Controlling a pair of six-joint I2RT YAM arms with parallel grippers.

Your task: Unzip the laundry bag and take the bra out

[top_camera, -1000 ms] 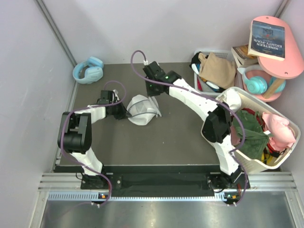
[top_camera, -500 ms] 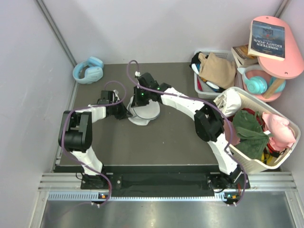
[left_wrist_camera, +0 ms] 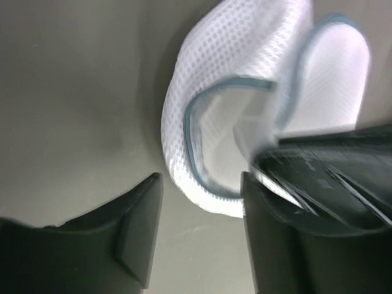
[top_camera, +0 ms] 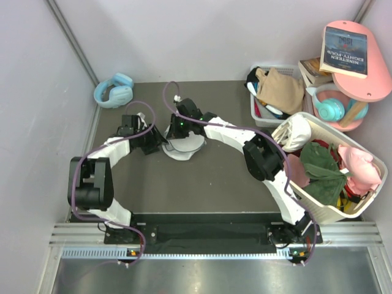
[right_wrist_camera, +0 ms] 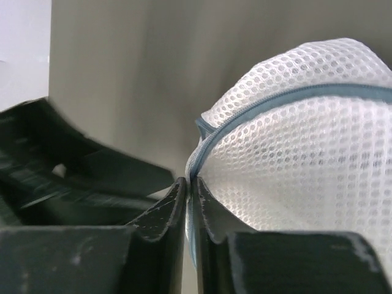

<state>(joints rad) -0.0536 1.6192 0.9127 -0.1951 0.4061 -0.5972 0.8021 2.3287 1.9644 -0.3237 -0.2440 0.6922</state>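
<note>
The laundry bag (top_camera: pixel 185 147), a white mesh pouch with a blue-grey zip rim, lies on the dark table between the two grippers. My left gripper (top_camera: pixel 153 143) stands open just left of it. In the left wrist view the laundry bag (left_wrist_camera: pixel 205 116) gapes a little at its rim, just ahead of the left gripper (left_wrist_camera: pixel 202 229), with nothing between the fingers. My right gripper (top_camera: pixel 178 130) is over the pouch's far left edge. In the right wrist view the right gripper (right_wrist_camera: pixel 190 187) is shut on the zip seam of the laundry bag (right_wrist_camera: pixel 306 141). The bra is hidden.
Blue headphones (top_camera: pixel 114 90) lie at the back left. A grey crate (top_camera: pixel 262 111) with tan cloth stands at the back right. A white basket (top_camera: pixel 323 211) of clothes sits at the right. A pink shelf (top_camera: pixel 367 86) carries a book. Walls close both sides.
My right gripper has swung left and down onto the pouch's rim and shut on the seam. My left gripper has let go of the pouch's edge, opened and drawn back a little.
</note>
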